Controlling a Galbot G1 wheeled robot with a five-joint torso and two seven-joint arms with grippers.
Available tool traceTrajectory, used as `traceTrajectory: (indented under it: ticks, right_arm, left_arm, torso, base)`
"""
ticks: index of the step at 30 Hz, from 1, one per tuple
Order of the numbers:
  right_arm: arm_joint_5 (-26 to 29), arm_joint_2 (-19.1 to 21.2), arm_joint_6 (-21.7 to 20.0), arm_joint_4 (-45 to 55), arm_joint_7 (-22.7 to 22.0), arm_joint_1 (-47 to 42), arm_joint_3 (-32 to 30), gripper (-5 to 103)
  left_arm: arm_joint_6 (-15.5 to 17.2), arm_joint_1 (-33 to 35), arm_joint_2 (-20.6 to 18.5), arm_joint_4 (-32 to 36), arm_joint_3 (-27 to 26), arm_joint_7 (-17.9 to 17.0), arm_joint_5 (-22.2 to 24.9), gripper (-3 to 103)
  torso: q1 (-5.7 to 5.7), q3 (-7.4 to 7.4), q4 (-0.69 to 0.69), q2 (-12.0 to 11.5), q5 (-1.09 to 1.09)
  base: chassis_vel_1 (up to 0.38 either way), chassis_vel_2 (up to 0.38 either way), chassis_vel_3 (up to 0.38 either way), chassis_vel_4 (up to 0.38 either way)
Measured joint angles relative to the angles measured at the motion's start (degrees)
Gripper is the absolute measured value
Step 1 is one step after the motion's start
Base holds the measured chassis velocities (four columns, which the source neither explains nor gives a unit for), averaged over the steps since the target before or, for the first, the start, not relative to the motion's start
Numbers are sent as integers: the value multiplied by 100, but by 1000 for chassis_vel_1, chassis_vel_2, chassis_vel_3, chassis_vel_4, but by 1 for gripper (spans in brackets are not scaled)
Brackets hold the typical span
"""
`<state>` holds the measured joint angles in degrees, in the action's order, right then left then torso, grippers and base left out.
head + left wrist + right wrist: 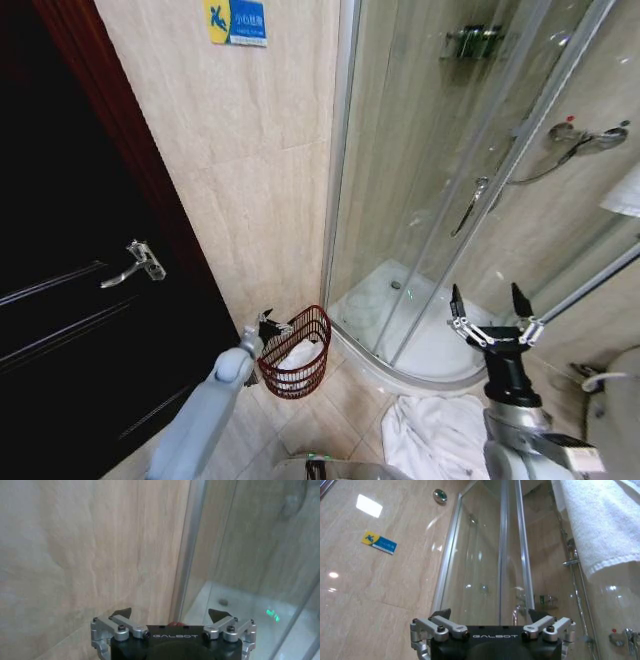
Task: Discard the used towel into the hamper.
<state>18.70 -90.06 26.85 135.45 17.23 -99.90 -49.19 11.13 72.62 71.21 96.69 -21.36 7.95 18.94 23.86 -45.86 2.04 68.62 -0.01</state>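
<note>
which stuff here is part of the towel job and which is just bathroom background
Job: hamper with white cloth inside; white towel on the floor; left gripper open beside the hamper; right gripper open, raised near the shower.

Background: dark door, shower enclosure, hanging towel, wall sticker.

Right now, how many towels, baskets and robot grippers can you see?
Towels: 3, one inside the hamper, one on the floor, one hanging at the wall.
Baskets: 1, the hamper.
Grippers: 2, the left gripper by the hamper and the right gripper, both with jaws open.
Total: 6
</note>
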Motion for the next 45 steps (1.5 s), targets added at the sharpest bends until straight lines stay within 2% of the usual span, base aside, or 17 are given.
traceTrajectory:
  ticks: [2, 3, 4, 5, 7, 8, 9, 10, 12, 13, 15, 16, 25, 33, 45]
  right_arm:
    - [25, 44, -66, 74, -54, 18, 0, 100]
    - [25, 44, -66, 74, -54, 18, 0, 100]
    - [17, 57, -79, 102, -98, 24, -1, 100]
    - [-33, 78, -109, 167, -164, 32, -6, 100]
    - [-63, 83, -134, 200, -197, 32, -8, 100]
    - [-110, 87, -192, 280, -258, 31, -8, 100]
    - [-116, 87, -209, 314, -279, 32, -3, 100]
    - [-117, 73, -230, 380, -307, 45, 22, 100]
    - [-116, 66, -234, 396, -311, 47, 30, 100]
    - [-108, 55, -259, 459, -324, 50, 72, 100]
    - [-106, 54, -268, 473, -330, 50, 80, 100]
    - [-82, 49, -302, 544, -367, 47, 101, 100]
    - [69, 50, -310, 694, -580, -65, 55, 100]
    - [252, 112, -249, 786, -632, 60, 74, 100]
    - [302, 241, -325, 792, -661, 262, -338, 100]
  left_arm:
    - [18, 432, 162, 713, -296, -27, -15, 100]
    - [18, 432, 162, 713, -296, -27, -15, 100]
    - [21, 595, 234, 996, -401, -32, -24, 100]
    - [47, 949, 410, 1561, -616, -49, -119, 100]
    - [55, 1066, 474, 1723, -685, -49, -174, 100]
    - [62, 1406, 704, 2141, -916, -20, -397, 100]
    - [63, 1513, 829, 2274, -1031, 32, -499, 100]
    - [49, 1759, 1230, 2616, -1244, 121, -737, 100]
    - [43, 1829, 1338, 2704, -1267, 123, -786, 100]
    - [35, 2136, 1768, 3047, -1303, 124, -976, 100]
    - [29, 2201, 1866, 3130, -1302, 124, -1036, 100]
    - [-48, 2397, 2075, 3342, -1288, 129, -1232, 100]
    - [-205, 2731, 2124, 3850, -1160, 155, -1295, 100]
    - [-233, 2721, 2111, 3858, -1096, 162, -1284, 100]
    - [-239, 2696, 2098, 3811, -1088, 166, -1276, 100]
  torso:
    - [0, 0, -1, 0, 1]
    - [0, 0, -1, 0, 1]
    - [0, 0, -2, 0, 2]
    - [0, 0, -3, 0, 1]
    - [0, 0, -2, 0, 2]
    - [0, 0, -3, 0, 2]
    - [0, 0, -2, 0, 2]
    - [0, 0, 0, 0, 3]
    - [0, 0, 0, 0, 1]
    - [0, 0, 0, 0, 3]
    - [0, 0, 0, 0, 3]
    - [-1, 0, -1, 0, 3]
    - [0, -1, -2, 1, 2]
    - [1, -1, -1, 0, 1]
    - [1, -1, -2, 0, 1]
  base:
    - [0, 0, 0, 0]
    - [0, 0, 0, 0]
    - [0, 0, 0, 0]
    - [0, 0, 0, 0]
    - [0, 0, 0, 0]
    - [0, 0, 0, 0]
    - [0, 0, 0, 0]
    - [0, 0, 0, 0]
    - [0, 0, 0, 0]
    - [0, 0, 0, 0]
    - [0, 0, 0, 0]
    - [0, 0, 0, 0]
    - [0, 0, 0, 0]
    - [0, 0, 0, 0]
    - [-3, -5, 2, 3]
